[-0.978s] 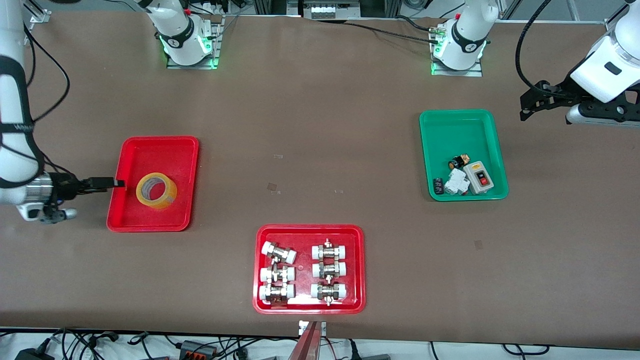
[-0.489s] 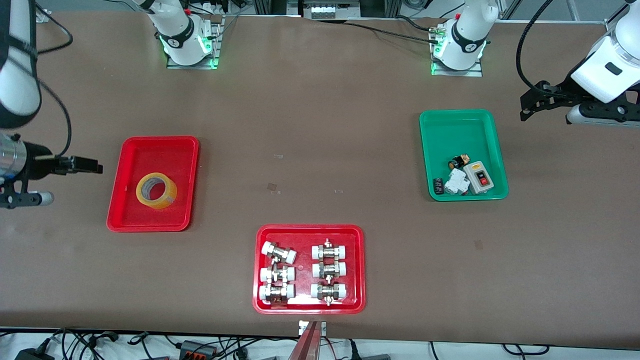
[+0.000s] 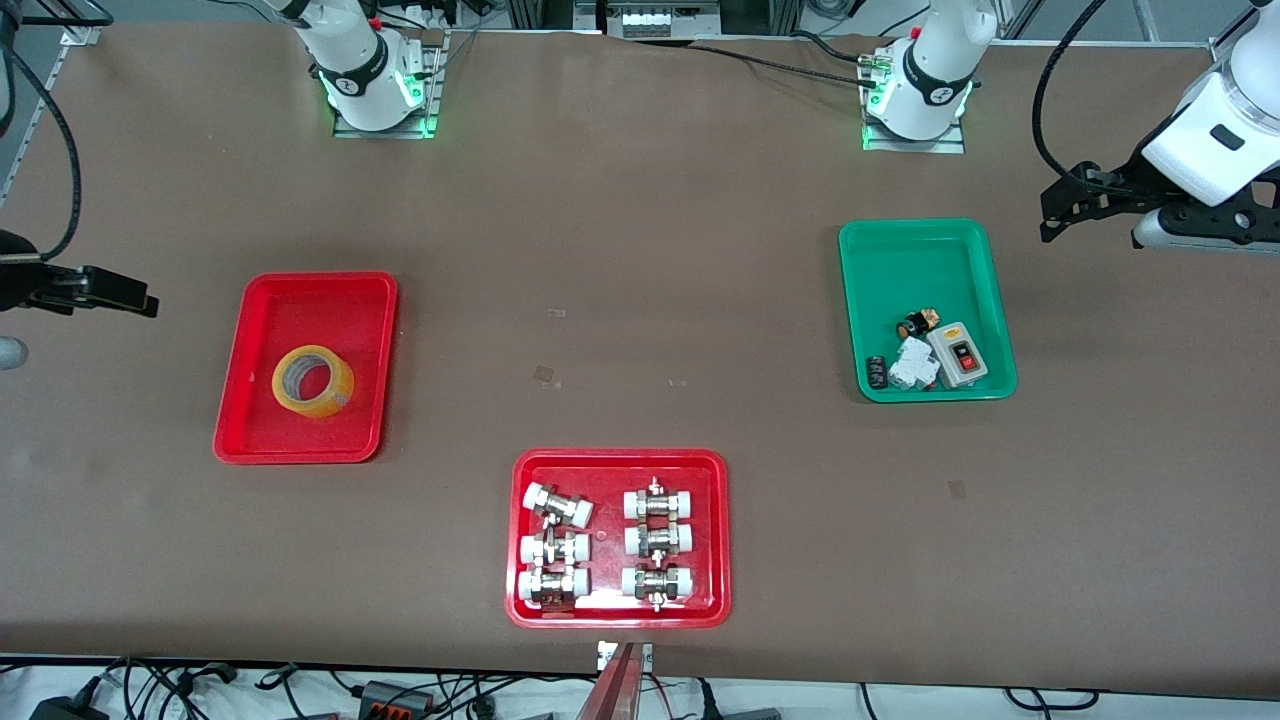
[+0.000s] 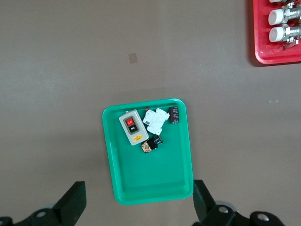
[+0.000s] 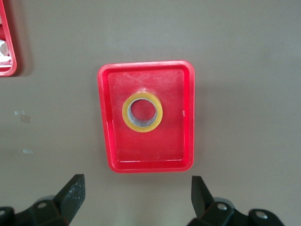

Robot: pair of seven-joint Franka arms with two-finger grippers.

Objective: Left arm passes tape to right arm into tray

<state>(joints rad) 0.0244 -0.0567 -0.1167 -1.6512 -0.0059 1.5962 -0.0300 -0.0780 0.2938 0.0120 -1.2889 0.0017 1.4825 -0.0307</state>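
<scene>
The yellow tape (image 3: 313,381) lies flat in the plain red tray (image 3: 310,305) toward the right arm's end of the table. It also shows in the right wrist view (image 5: 142,112), lying in the tray (image 5: 141,148). My right gripper (image 3: 140,300) is up in the air over bare table beside the tray, open and empty, and its own view (image 5: 138,197) shows the jaws wide apart. My left gripper (image 3: 1050,212) waits in the air at the left arm's end, open and empty (image 4: 139,205), by the green tray.
A green tray (image 3: 925,255) holds a switch box and small electrical parts; it also shows in the left wrist view (image 4: 150,179). A red tray of white-capped metal fittings (image 3: 618,612) sits nearest the front camera. The arm bases stand along the table's back edge.
My right gripper has drawn back from the red tray's edge and risen toward the right arm's end. The tape stays in the tray. The left arm has not moved.
</scene>
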